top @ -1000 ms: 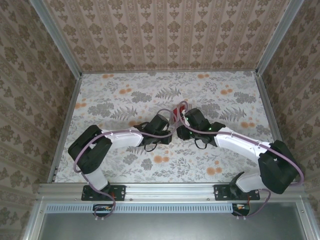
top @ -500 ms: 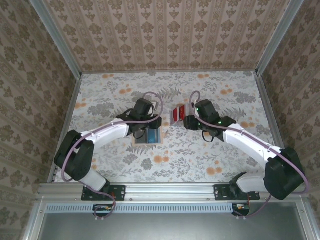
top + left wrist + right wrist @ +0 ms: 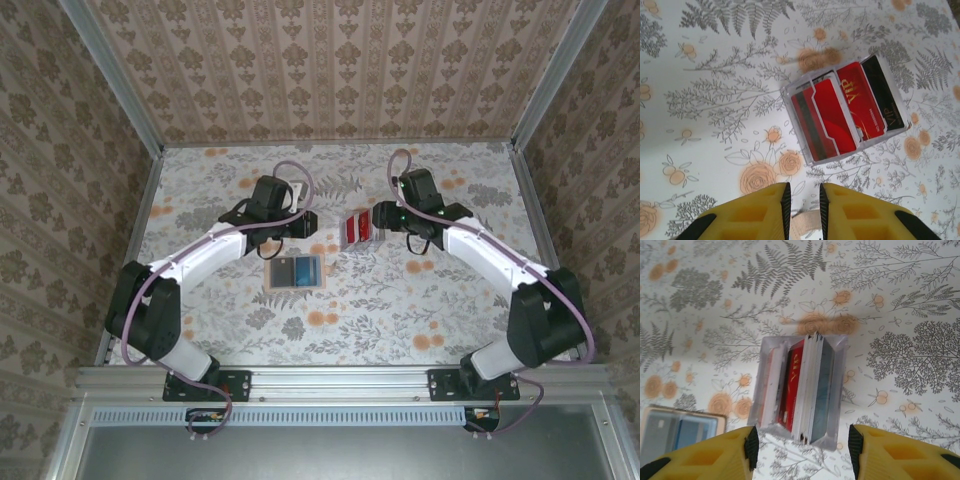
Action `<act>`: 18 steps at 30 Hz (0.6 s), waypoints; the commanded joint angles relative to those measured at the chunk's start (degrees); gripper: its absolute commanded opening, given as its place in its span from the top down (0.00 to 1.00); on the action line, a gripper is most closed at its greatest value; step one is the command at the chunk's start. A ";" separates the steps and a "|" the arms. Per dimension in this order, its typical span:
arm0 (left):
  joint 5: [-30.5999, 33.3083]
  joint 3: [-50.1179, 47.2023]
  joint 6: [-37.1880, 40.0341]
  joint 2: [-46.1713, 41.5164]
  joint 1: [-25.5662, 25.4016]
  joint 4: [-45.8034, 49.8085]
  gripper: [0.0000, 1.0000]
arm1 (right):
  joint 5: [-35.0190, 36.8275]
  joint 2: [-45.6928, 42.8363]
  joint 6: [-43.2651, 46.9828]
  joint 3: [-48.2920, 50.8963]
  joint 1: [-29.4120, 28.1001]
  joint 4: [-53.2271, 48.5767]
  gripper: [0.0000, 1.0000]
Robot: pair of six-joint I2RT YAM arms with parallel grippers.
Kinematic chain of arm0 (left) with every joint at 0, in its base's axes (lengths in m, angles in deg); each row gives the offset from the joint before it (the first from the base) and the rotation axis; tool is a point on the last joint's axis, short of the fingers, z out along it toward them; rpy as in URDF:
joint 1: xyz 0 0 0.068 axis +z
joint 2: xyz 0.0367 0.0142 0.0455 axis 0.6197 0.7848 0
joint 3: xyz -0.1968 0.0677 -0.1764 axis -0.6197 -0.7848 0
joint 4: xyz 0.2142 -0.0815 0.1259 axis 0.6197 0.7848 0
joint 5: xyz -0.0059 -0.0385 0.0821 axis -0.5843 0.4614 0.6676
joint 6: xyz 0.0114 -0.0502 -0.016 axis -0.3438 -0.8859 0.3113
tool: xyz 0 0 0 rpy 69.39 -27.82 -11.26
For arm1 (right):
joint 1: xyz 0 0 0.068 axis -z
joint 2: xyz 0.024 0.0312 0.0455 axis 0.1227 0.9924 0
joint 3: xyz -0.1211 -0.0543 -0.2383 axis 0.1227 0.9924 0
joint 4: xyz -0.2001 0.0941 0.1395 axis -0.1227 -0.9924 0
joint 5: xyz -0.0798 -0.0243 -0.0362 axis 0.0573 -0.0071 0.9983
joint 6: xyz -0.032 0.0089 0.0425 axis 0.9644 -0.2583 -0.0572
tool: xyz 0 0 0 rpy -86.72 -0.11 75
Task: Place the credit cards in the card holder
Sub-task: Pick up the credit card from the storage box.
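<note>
The credit cards point(image 3: 358, 228) stand on edge in a clear plastic rack point(image 3: 840, 120), mostly red, with one black and one blue-grey point(image 3: 822, 385). The card holder point(image 3: 295, 273) lies open and flat on the table, tan rim, blue-grey pockets; its corner point(image 3: 677, 427) shows in the right wrist view. My left gripper point(image 3: 303, 226) hovers behind the holder and left of the rack, jaws a narrow gap apart point(image 3: 802, 195), nothing held. My right gripper point(image 3: 381, 222) is open wide point(image 3: 802, 450) just right of the rack, apart from it.
The floral tablecloth point(image 3: 440, 300) covers the whole table. Patterned walls and metal rails point(image 3: 135, 260) close it in on three sides. The near half of the table holds nothing but the card holder and the arms.
The left gripper has lifted off and moved away from the card holder, which now lies uncovered on the table. The right gripper has drawn back to the right of the rack and opened wider.
</note>
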 commanded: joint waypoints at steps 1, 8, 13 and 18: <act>-2.17 1.48 1.97 1.56 1.05 -0.45 0.75 | -2.05 3.30 -0.18 -3.40 0.36 -0.94 0.47; -3.97 0.03 2.14 6.07 2.75 -5.84 0.75 | -6.76 10.50 0.28 -6.14 0.47 1.52 0.47; -6.22 -1.59 2.01 7.89 3.86 -8.13 0.75 | -6.20 13.62 0.66 -6.72 0.45 1.82 0.47; -6.30 -3.07 3.10 7.82 4.92 -8.52 0.75 | -7.43 14.67 0.68 -5.76 0.38 3.52 0.46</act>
